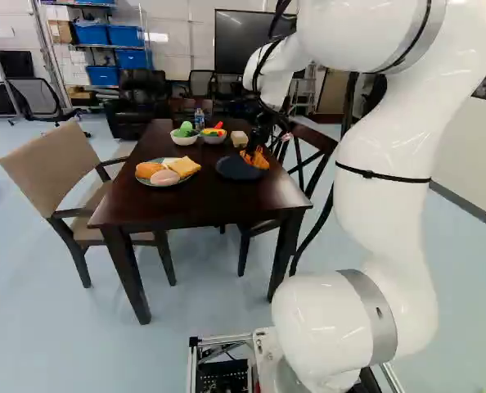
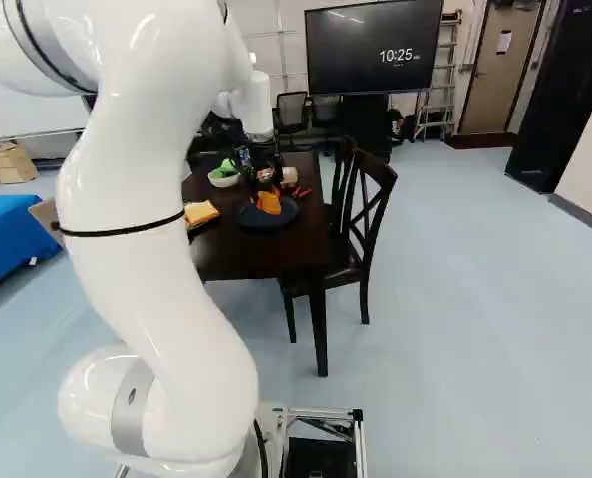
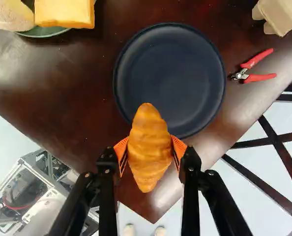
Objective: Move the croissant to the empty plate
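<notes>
My gripper [image 1: 261, 137] reaches down over the table's right side in the left base view. In the wrist view the gripper [image 3: 150, 148] is shut on the orange-brown croissant [image 3: 148, 123], an orange pad against each side. The croissant's far tip overlaps the near rim of the empty dark blue plate [image 3: 170, 73]; the rest shows over bare table. In the left base view, the croissant [image 1: 254, 159] appears at the right part of the plate [image 1: 233, 169]. Whether it touches the plate I cannot tell.
A green-rimmed plate [image 1: 166, 184] holds several foods, left of the blue plate. Two bowls [image 1: 185, 139] [image 1: 213, 138] and a bottle [image 1: 200, 119] stand farther back. Red-handled pliers [image 3: 258, 77] and a light block [image 3: 281, 14] lie beside the plate. Chairs [image 2: 361, 224] flank the table [image 1: 177, 207].
</notes>
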Available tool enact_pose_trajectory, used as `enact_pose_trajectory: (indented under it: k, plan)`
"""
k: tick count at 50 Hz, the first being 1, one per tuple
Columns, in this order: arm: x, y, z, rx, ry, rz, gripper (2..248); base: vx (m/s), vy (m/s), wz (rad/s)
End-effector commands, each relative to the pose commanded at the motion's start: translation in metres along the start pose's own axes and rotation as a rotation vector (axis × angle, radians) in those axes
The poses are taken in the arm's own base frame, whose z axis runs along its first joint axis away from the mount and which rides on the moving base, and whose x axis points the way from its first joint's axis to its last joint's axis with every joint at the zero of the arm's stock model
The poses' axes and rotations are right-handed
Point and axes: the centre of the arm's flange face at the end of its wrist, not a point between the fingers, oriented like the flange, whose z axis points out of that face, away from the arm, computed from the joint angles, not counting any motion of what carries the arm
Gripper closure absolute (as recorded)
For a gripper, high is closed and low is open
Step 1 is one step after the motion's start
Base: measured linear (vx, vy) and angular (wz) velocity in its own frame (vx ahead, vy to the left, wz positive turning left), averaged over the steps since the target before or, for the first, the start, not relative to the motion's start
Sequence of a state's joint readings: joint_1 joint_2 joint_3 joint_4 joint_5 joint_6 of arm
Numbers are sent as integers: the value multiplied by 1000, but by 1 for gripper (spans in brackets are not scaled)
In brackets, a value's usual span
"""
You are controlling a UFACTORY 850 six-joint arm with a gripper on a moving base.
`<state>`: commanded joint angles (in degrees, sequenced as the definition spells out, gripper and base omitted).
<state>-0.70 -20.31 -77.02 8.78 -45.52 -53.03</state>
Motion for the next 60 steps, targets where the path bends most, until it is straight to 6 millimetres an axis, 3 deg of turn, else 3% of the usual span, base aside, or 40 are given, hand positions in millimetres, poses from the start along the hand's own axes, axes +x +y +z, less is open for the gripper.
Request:
enact_pose_trajectory:
  k: [34, 60]
  plan:
    - [26, 50, 12, 4, -2, 16, 118, 0, 0, 0]
    - [52, 80, 57, 11, -7, 11, 118, 0, 0, 0]
